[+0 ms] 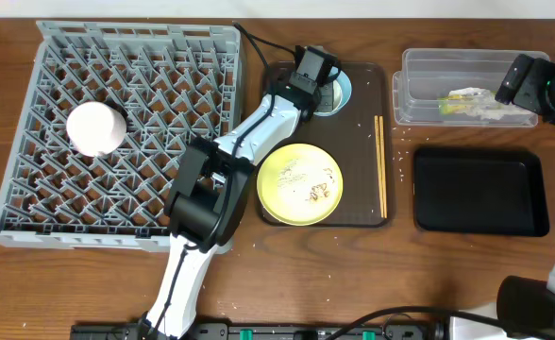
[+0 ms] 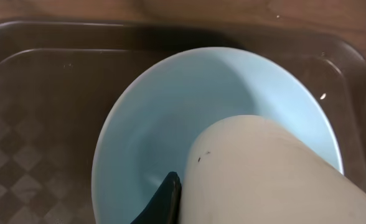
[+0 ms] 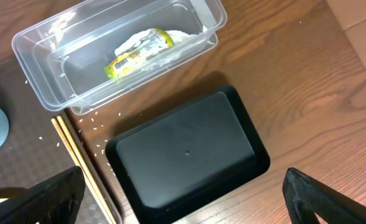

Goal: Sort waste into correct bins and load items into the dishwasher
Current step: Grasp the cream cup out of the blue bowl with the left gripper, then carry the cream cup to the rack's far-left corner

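Two robot arms work at a wooden table. Overhead view: a dark brown serving tray (image 1: 358, 142) sits mid-table. It carries a pale yellow plate (image 1: 299, 184) dotted with food crumbs (image 1: 315, 192), a light blue bowl (image 1: 345, 87) at its far end and wooden chopsticks (image 1: 381, 165) along its right edge. The left gripper (image 1: 325, 90) reaches down into that bowl. Left of the serving tray stands the grey dish rack (image 1: 136, 30), holding what looks like a white bowl (image 1: 95, 127). Right of the serving tray are a clear tub (image 1: 419, 71) containing a yellow-green snack wrapper (image 1: 466, 97) and a black tray (image 1: 480, 189).

Left wrist view: the jaws are closed. One dark fingertip (image 2: 167, 202) presses the wall of a cream-white rounded body, probably the white cup (image 2: 276, 174), lying on its side inside the blue bowl. Its long axis points away from the gripper, and the other finger is hidden.

Right wrist view: the right gripper (image 3: 183, 205) hangs with its jaws spread wide, holding nothing, over the black tray just right of the serving tray. The rack is on the left arm's side of the serving tray, so that arm is nearer and the cup's carry likely runs leftward.
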Tool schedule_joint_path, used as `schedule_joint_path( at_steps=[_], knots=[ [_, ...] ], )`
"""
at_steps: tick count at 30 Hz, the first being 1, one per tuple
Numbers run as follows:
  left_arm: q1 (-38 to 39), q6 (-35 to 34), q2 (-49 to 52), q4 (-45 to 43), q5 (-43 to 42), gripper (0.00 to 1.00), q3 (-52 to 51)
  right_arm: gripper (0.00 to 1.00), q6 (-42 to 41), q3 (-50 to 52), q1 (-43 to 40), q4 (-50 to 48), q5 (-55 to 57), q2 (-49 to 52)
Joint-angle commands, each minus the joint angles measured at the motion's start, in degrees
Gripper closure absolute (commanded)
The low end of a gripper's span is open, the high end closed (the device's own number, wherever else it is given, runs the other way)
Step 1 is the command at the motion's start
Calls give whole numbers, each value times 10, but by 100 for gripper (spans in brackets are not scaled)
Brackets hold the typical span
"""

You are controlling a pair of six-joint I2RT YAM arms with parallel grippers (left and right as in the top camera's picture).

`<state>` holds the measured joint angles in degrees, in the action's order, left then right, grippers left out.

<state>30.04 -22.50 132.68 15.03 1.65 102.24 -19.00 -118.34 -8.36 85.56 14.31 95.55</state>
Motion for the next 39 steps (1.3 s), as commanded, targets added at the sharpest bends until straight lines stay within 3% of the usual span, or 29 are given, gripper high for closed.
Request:
schedule_joint_path(
  at_steps=[1,12,19,24,31,39],
  knots=[
    [-3,1,-35,-4,-16,92,4,1,4,-1,-3,2,0,2],
    [-62,-33,-120,-8,-93,92,4,1,4,-1,-3,6,0,2],
    [-137,4,-177,61,-83,92,4,1,4,-1,-2,6,0,2],
    [-207,62,-214,155,18,93,4,1,4,-1,-3,6,0,2],
    [-275,237,-233,200,303,92,4,1,4,-1,2,3,0,2],
    [-334,369,-194,140,323,92,3,1,4,-1,1,2,0,2]
  ],
)
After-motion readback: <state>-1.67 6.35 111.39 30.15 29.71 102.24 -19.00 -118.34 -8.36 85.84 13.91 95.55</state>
